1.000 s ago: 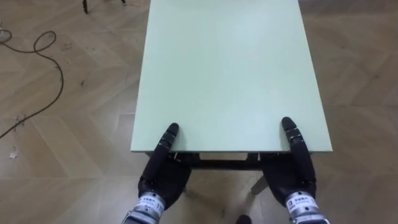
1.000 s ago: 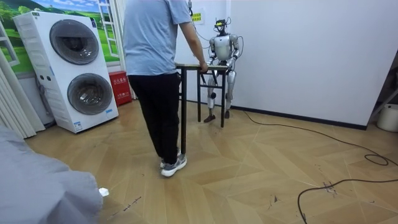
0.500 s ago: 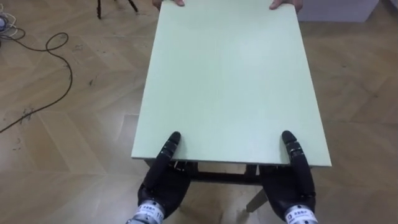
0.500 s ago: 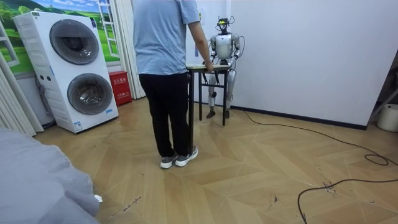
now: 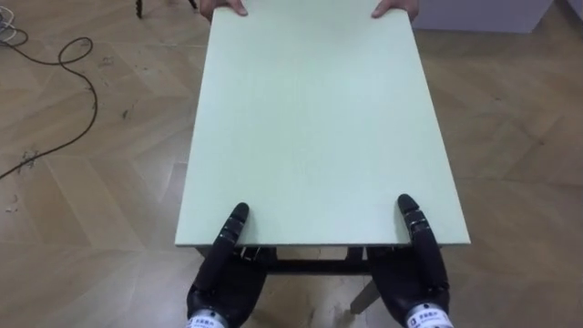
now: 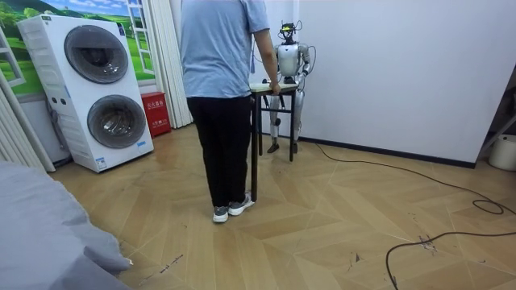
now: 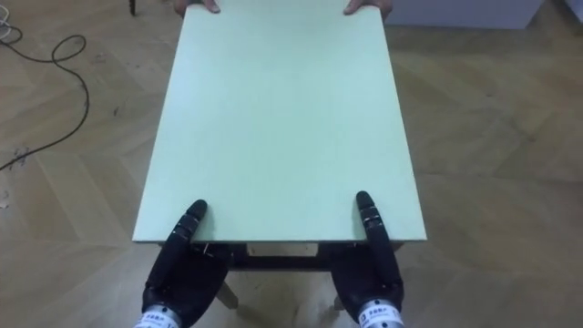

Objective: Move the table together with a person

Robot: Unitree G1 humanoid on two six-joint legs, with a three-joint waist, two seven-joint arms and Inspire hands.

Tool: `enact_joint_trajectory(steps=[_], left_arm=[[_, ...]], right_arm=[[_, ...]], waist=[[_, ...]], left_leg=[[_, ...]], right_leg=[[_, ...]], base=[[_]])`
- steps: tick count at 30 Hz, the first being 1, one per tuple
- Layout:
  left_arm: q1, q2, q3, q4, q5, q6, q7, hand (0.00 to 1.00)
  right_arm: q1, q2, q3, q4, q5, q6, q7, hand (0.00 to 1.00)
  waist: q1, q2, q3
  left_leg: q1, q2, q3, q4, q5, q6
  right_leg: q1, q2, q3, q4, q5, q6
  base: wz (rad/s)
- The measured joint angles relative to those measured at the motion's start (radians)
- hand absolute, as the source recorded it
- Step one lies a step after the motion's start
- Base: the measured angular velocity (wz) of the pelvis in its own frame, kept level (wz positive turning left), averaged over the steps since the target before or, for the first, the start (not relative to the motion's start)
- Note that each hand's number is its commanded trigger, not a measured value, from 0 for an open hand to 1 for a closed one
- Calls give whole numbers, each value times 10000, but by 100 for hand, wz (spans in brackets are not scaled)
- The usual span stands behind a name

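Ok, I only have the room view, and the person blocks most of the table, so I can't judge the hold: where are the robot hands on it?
Observer: In the eye views the left robot hand and right robot hand are at the near edge of the table, each partly on top of it and the rest beneath.
Operator: Is it centred?
Observer: Roughly. Each robot hand sits about equally far in from its near corner.
Operator: And the other end?
Observer: The person's hands hold the far edge, one at each far corner.
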Motion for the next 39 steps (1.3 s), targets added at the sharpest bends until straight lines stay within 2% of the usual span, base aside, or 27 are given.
enact_joint_trajectory(steps=[6,10,11,15,17,21,23,24,25,27,28,34,39], left_arm=[[-28,54,3,-9,57,-39,-1,100],[13,9,14,-13,174,-31,-17,100],[22,13,24,-35,175,-31,-17,100],[112,34,100,-85,167,-28,-20,100],[168,-79,77,-84,168,-27,-20,100],[136,-248,67,-78,139,-49,-19,100],[75,-276,-2,-72,105,-60,-18,100],[20,-271,-13,-69,104,-78,-17,100],[-89,-280,7,-61,101,-82,-18,100],[-230,-276,-27,-51,205,-79,-17,100],[-255,-281,-23,-52,240,-80,-17,100],[-197,-326,-6,-152,312,-100,5,100],[-195,-306,90,-144,323,-94,23,100]], right_arm=[[1,-34,150,1,72,-196,65,100],[0,-114,153,0,70,-202,88,100],[0,-115,153,0,69,-198,104,100],[-2,-125,237,0,70,-180,150,100],[-40,-224,220,1,69,-183,149,100],[-187,-344,224,0,81,-194,148,100],[-229,-354,195,-1,64,-214,152,100],[-268,-350,172,-5,58,-230,158,100],[-286,-344,97,-15,60,-230,233,100],[-285,-269,-37,-23,76,-229,337,100],[-305,-248,-68,-33,63,-219,345,100],[-419,-260,-96,-69,94,-145,54,100],[-455,-216,-90,-86,-25,-84,25,100]], waist=[[191,40,-1],[309,183,15],[417,232,14],[455,286,11],[609,296,14],[642,318,15],[371,373,26],[207,424,16],[58,479,16],[-120,538,11],[-10,538,11],[434,553,12],[383,544,22]], left_leg=[[43,95,-66,-98,27,-70],[20,96,-422,-102,52,-109],[-23,83,-513,-97,71,-126],[-282,69,-861,47,130,-146],[-456,53,-1040,220,139,-172],[-1004,11,-1078,625,144,-184],[-1212,-27,-1043,783,230,-187],[-1337,-1,-790,771,347,-167],[-1459,141,-40,712,480,-103],[-1514,365,1101,544,697,27],[-1493,320,1041,445,811,52],[-1519,117,648,381,931,115],[-1760,-183,87,471,963,178]], right_leg=[[124,128,93,-162,10,-16],[252,145,60,-171,8,-14],[253,141,5,-171,8,-14],[276,91,-377,-171,6,-14],[299,65,-596,-167,-15,-39],[328,-34,-1117,-161,-176,-60],[529,-181,-1620,-158,-379,-23],[613,-277,-1977,-158,-456,-1],[680,-391,-2443,-160,-510,16],[738,-564,-3040,-98,-606,64],[712,-627,-3134,-40,-637,89],[748,-736,-3133,187,-769,118],[812,-898,-3202,461,-1019,252]], base=[[6],[24],[19],[33],[35],[61],[96],[118],[117],[98],[59],[23],[43]])
